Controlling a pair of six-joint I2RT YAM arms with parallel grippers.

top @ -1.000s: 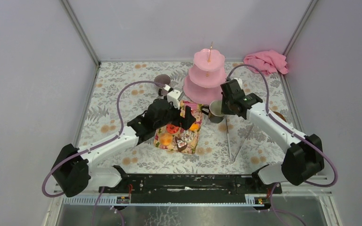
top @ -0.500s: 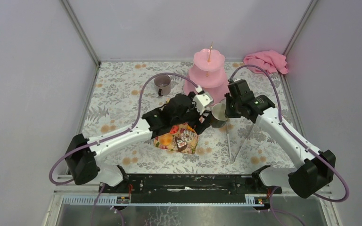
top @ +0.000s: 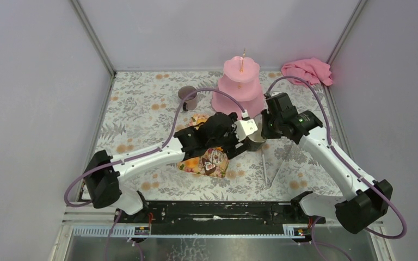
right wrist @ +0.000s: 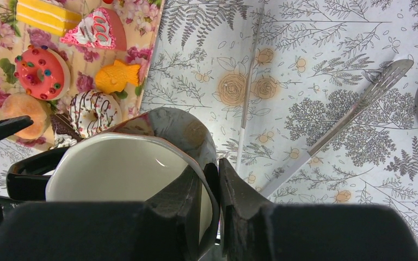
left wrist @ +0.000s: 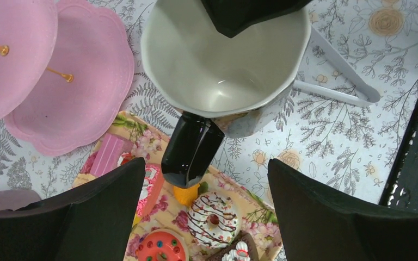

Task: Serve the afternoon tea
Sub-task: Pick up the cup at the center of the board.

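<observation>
Your right pincer (right wrist: 211, 179) clenched the rim of the black mug (right wrist: 168, 122) while your left pincer (left wrist: 206, 173) hung released, fingers spread wide, near its handle.

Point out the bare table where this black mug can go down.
Bare table lies at the far left, beside the grey mug, and along the near edge in front of the floral tray. Crowded: the middle, where tray, black mug, pink stand and metal utensils bunch together.
</observation>
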